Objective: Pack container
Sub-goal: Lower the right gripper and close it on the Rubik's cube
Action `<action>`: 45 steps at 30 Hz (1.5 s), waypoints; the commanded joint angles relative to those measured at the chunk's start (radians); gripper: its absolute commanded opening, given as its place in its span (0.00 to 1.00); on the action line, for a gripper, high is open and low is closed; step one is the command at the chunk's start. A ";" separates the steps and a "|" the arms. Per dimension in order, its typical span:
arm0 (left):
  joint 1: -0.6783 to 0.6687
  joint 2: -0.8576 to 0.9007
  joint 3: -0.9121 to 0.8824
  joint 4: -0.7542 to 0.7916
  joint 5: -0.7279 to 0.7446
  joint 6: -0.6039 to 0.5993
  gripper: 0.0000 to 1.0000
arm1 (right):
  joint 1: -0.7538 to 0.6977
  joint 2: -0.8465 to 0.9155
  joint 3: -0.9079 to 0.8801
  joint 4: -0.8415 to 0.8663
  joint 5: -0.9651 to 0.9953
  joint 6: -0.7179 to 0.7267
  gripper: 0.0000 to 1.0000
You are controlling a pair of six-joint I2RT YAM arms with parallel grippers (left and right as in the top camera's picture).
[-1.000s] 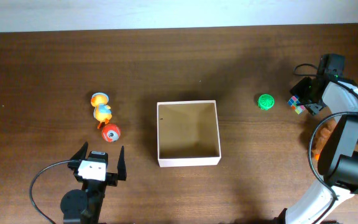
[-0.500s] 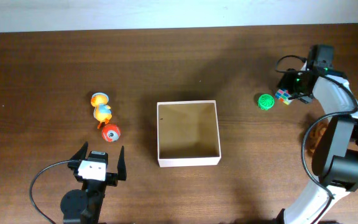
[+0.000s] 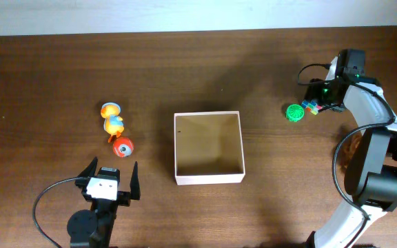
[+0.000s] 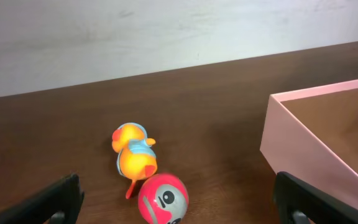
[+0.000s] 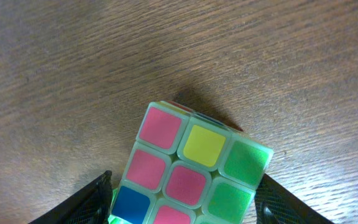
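The container (image 3: 209, 178), a square shallow box with pale pink walls and a tan inside, sits mid-table; its near wall also shows at the right of the left wrist view (image 4: 303, 152). My right gripper (image 3: 317, 103) is part open around a multicoloured puzzle cube (image 3: 311, 107), just right of a green ball (image 3: 294, 113). In the right wrist view the cube (image 5: 191, 168) fills the space between the fingers (image 5: 185, 208), above the wood. My left gripper (image 3: 114, 169) is open and empty near the front edge, in front of a red ball (image 3: 123, 147) and an orange duck toy (image 3: 114, 125).
In the left wrist view the duck toy (image 4: 132, 155) and red ball (image 4: 163, 198) lie ahead of the open fingers, left of the container. An orange-brown object (image 3: 352, 153) is partly hidden behind the right arm. A pale wall runs along the table's far edge.
My right gripper has moved left with the puzzle cube, from the far right edge to just beside the green ball. The left arm has not moved.
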 commanded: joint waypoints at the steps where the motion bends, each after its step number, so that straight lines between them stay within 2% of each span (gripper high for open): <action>1: 0.004 -0.009 -0.008 0.004 0.007 0.016 0.99 | 0.002 0.007 0.004 0.001 0.016 -0.126 0.67; 13: 0.004 -0.009 -0.008 0.004 0.007 0.016 0.99 | 0.002 0.007 -0.001 -0.076 0.045 -0.158 0.67; 14: 0.004 -0.009 -0.008 0.004 0.007 0.016 0.99 | 0.002 0.007 -0.001 -0.083 0.045 -0.158 0.75; 15: 0.004 -0.009 -0.008 0.004 0.007 0.016 0.99 | 0.002 0.007 -0.001 -0.090 0.045 -0.154 0.78; 19: 0.004 -0.009 -0.008 0.004 0.007 0.016 0.99 | 0.002 0.007 -0.001 -0.075 0.045 -0.113 0.80; 22: 0.004 -0.009 -0.008 0.004 0.007 0.016 0.99 | 0.002 0.007 -0.001 -0.025 0.045 -0.042 0.79; 27: 0.004 -0.009 -0.008 0.004 0.007 0.016 0.99 | 0.003 0.007 -0.001 0.042 0.045 0.195 0.72; 29: 0.004 -0.009 -0.008 0.004 0.007 0.016 0.99 | 0.008 0.007 -0.001 0.069 0.045 0.246 0.71; 35: 0.004 -0.009 -0.008 0.004 0.007 0.016 0.99 | 0.029 0.008 -0.001 0.105 0.072 0.230 0.71; 45: 0.004 -0.009 -0.008 0.004 0.007 0.016 0.99 | 0.029 0.060 -0.002 0.106 0.072 0.095 0.71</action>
